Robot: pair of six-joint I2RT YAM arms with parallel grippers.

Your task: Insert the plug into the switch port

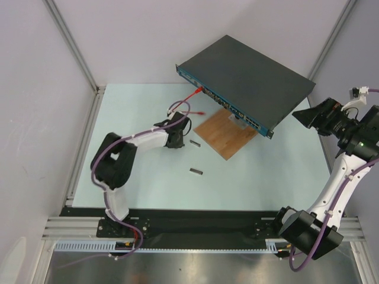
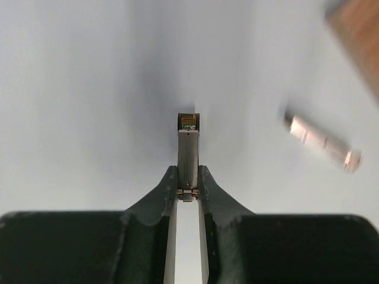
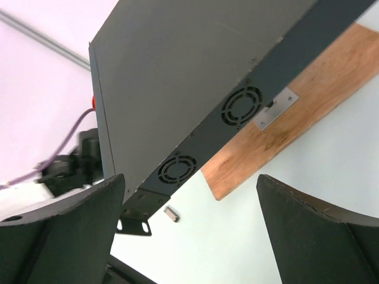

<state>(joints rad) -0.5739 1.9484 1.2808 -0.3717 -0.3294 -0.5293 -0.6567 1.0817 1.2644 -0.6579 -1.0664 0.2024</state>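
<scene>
The switch (image 1: 249, 80) is a flat dark-grey box at the back, its blue front face (image 1: 228, 106) with a row of sockets turned toward the left arm. My left gripper (image 1: 177, 137) hangs low over the table in front of it. In the left wrist view it (image 2: 188, 173) is shut on the plug (image 2: 188, 145), a slim silver module that sticks out past the fingertips. My right gripper (image 1: 303, 118) is wide open and empty beside the switch's right end. Its wrist view (image 3: 190, 180) shows the switch's side with two fan grilles (image 3: 240, 106).
A brown wooden board (image 1: 225, 133) lies under the switch's front edge. Two more small modules lie on the table (image 1: 195, 143) (image 1: 196, 171); one shows in the left wrist view (image 2: 323, 142). A red cable (image 1: 192, 94) runs into the switch's left end.
</scene>
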